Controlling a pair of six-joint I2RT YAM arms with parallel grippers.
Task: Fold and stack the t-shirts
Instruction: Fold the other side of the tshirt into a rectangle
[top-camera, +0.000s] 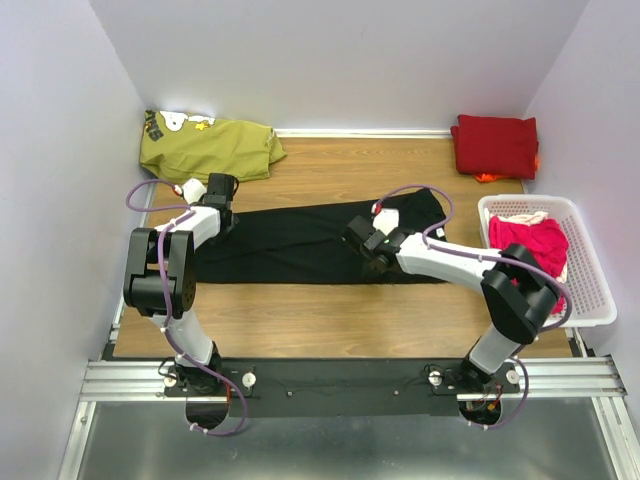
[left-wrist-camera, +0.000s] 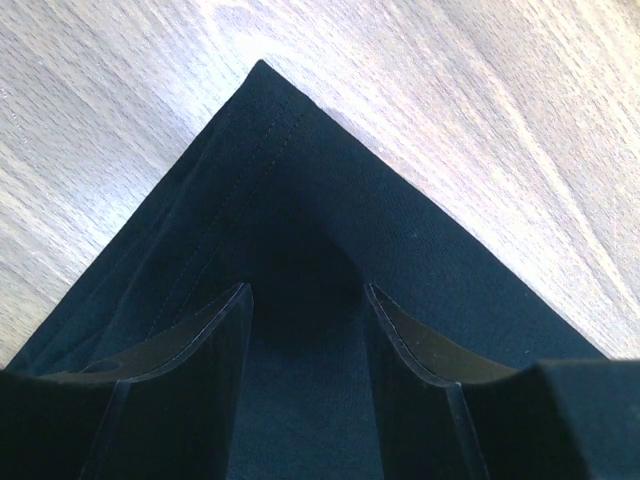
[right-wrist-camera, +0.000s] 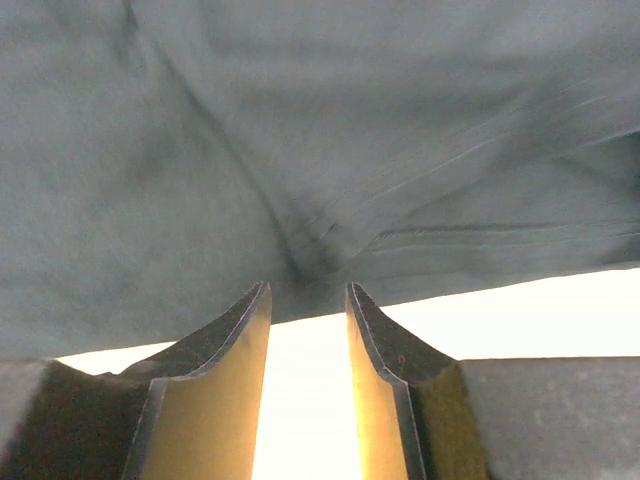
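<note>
The black t-shirt (top-camera: 290, 245) lies folded into a long strip across the middle of the table. My left gripper (top-camera: 222, 200) hangs over its left end. In the left wrist view it (left-wrist-camera: 308, 290) is open, with the black cloth (left-wrist-camera: 330, 180) lying flat under and between the fingers and a shirt corner pointing away. My right gripper (top-camera: 362, 240) is at the strip's right part. It (right-wrist-camera: 308, 288) is open with nothing between the fingers, and a wrinkled cloth edge (right-wrist-camera: 300, 120) lies just past the tips. A folded dark red t-shirt (top-camera: 495, 145) sits at the back right.
An olive shirt (top-camera: 205, 148) with a cartoon print lies crumpled at the back left corner. A white basket (top-camera: 590, 290) at the right edge holds bright pink shirts (top-camera: 530, 240). Walls close in the table on the left, back and right.
</note>
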